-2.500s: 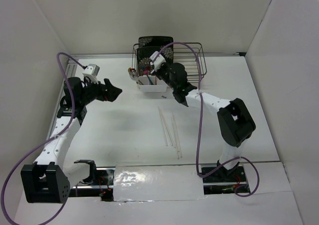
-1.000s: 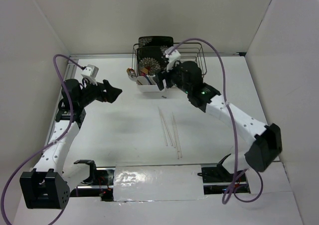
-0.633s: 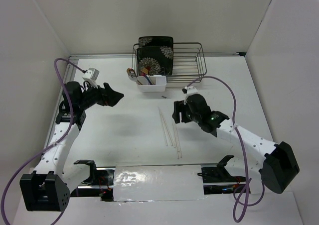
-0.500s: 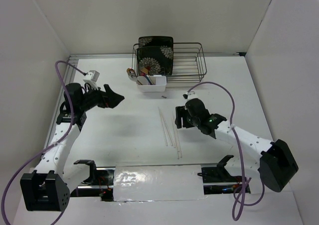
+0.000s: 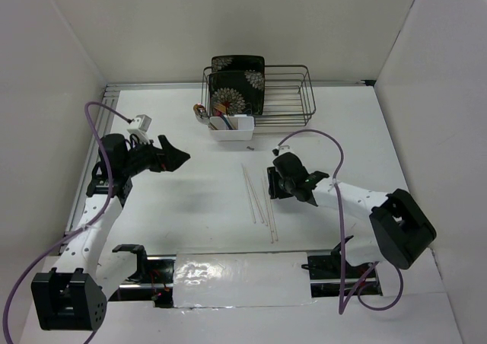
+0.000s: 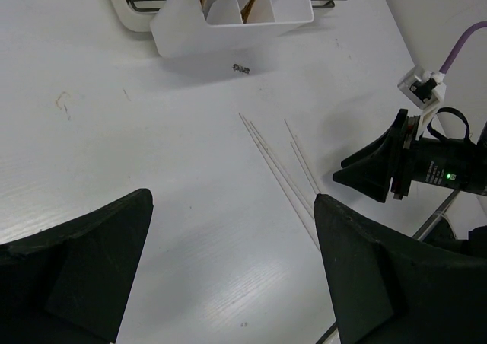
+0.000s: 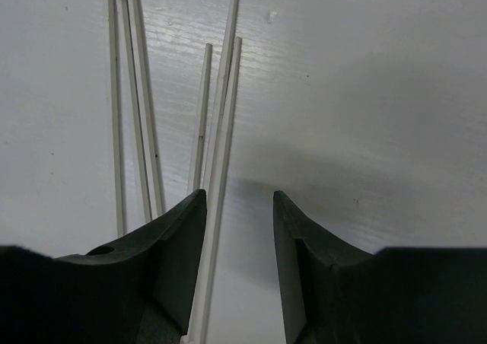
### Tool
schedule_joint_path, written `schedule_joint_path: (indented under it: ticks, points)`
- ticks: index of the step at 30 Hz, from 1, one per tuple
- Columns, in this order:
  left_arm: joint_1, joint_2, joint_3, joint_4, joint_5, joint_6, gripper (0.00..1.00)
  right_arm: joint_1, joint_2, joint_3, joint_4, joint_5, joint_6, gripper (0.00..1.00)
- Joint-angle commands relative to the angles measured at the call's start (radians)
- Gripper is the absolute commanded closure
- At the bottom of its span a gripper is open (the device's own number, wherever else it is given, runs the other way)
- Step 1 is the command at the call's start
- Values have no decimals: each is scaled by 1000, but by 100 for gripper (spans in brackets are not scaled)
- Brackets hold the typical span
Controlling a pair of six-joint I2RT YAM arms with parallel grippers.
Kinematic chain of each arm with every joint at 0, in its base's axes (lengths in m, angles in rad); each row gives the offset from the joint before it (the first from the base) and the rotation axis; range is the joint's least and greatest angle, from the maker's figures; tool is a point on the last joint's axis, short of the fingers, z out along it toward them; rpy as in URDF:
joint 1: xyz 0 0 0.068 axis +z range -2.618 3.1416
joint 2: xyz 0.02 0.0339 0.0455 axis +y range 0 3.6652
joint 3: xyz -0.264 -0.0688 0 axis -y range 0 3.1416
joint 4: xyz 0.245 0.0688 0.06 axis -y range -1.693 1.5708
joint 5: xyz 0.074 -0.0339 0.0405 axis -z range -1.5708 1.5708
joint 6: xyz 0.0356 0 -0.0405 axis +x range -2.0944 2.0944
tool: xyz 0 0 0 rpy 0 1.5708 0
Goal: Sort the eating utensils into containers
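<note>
Right hand over the chopsticks
Right hand (image 7: 240,199) slightly spread, low over pale chopsticks (image 7: 224,93) lying on the tabletop (image 5: 175,207); left hand (image 6: 232,207) spread wide, empty; white caddy (image 5: 232,133) well apart

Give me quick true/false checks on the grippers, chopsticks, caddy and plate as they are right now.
1. The right gripper is shut on a chopstick. False: it is open, low over the chopsticks.
2. The left gripper is open and holds nothing. True.
3. Every chopstick is in the caddy. False: several lie loose on the table.
4. The caddy stands at the near side of the wire rack. True.
5. The plate lies flat on the table. False: it stands upright in the wire rack.
</note>
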Motion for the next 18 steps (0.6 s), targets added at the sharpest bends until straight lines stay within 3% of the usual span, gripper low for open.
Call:
schedule_joint_path:
  ticks: [1,5,18]
  points:
    - [-2,-9,-1,30,-7,-10,0,3,14,-1,70,18,-17,53]
    - [-2,14,5,39,-10,-13,0,3,49,21,70,18,-31,61]
    - [-2,79,23,59,-17,-19,0,6,99,21,110,-34,-65,64]
